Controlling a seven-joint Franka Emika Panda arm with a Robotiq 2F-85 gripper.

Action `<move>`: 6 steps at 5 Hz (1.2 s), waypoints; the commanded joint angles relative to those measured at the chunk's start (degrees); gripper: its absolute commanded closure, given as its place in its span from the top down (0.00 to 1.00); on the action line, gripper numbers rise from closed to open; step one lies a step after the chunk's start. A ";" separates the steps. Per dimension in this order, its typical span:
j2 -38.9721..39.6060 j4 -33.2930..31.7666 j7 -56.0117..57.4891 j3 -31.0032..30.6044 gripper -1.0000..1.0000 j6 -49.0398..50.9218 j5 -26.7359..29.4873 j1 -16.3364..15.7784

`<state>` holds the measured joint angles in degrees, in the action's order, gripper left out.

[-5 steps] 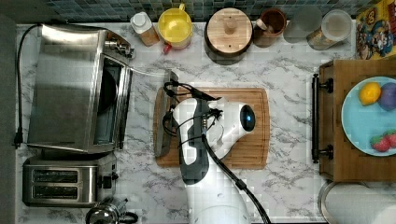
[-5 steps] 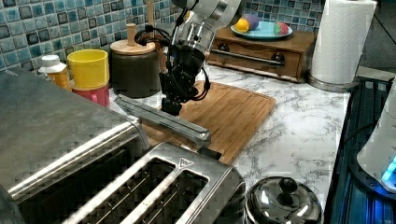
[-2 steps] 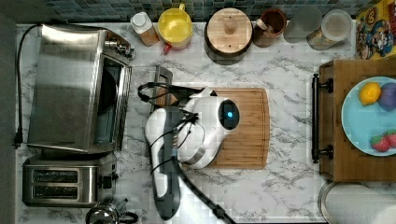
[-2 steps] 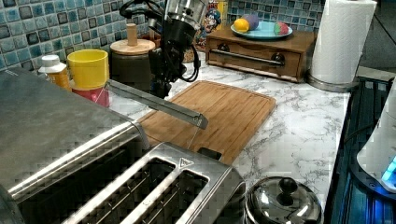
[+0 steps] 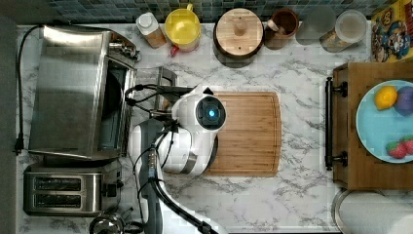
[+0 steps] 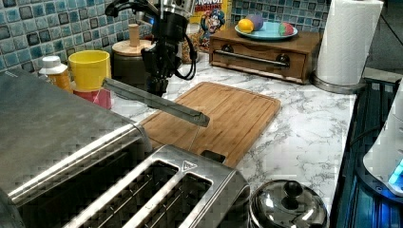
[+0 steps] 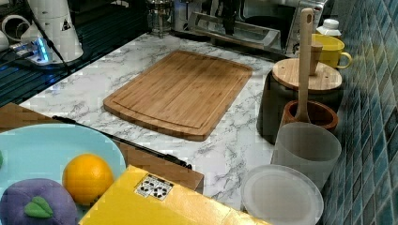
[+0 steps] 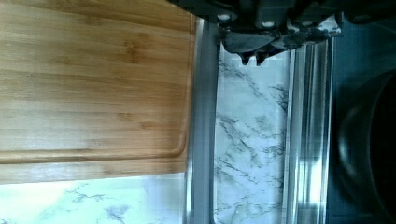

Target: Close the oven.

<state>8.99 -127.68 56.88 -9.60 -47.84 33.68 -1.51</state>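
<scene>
Marble counter (image 5: 292, 204) with the oven (image 5: 73, 92) at the top view's left, its glass door (image 6: 157, 100) part-raised, handle bar tilted above the cutting board (image 5: 246, 134). Beside the oven stands a two-slot toaster (image 5: 65, 189). The gripper (image 6: 157, 85) sits at the door's handle; its fingers are nearly closed.

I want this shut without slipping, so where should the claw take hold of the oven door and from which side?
Take the steel bar handle along the free edge of the oven door. The door hangs partly open, tilted, with that bar farthest from the hinge, so it likely gives the most leverage. Come from the cutting board side, below the bar, and push up toward the oven.
</scene>
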 commanded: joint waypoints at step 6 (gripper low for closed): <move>-8.29 18.35 -59.45 -15.66 0.00 4.52 -46.57 -11.22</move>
<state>5.85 -115.26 -0.61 -25.68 -43.31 -15.23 -13.05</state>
